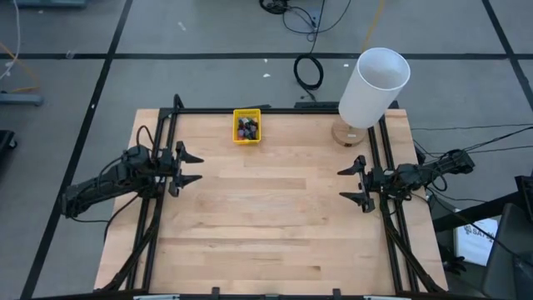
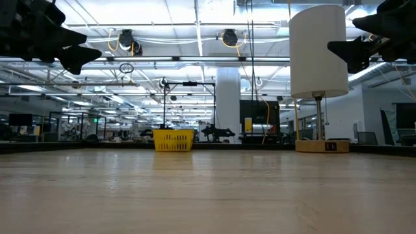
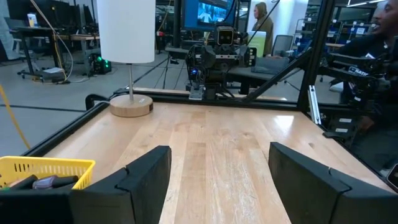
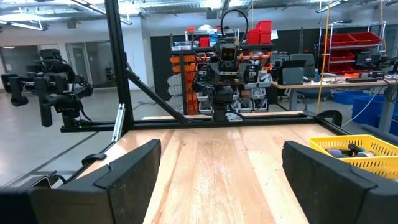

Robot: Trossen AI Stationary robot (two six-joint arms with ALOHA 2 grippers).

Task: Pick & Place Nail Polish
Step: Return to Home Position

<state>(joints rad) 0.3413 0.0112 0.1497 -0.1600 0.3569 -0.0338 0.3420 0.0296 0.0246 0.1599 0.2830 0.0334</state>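
Note:
Several tiny nail polish bottles (image 1: 246, 127) with dark caps lie inside a small yellow bin (image 1: 236, 138) that stands at the table's far edge, left of centre. The bin also shows in the low view (image 2: 173, 140), the left wrist view (image 3: 43, 168) and the right wrist view (image 4: 357, 155). My left gripper (image 1: 193, 167) hovers open and empty at the table's left side. My right gripper (image 1: 350, 185) hovers open and empty at the table's right side. Both point toward the table's middle, above the wood.
A lamp with a white shade (image 1: 375, 86) on a round wooden base (image 1: 348, 135) stands at the far right corner. A black frame rail (image 1: 275, 110) runs around the table. Bare wood (image 1: 275, 208) spreads between the two grippers. People show in the room beyond (image 3: 258, 25).

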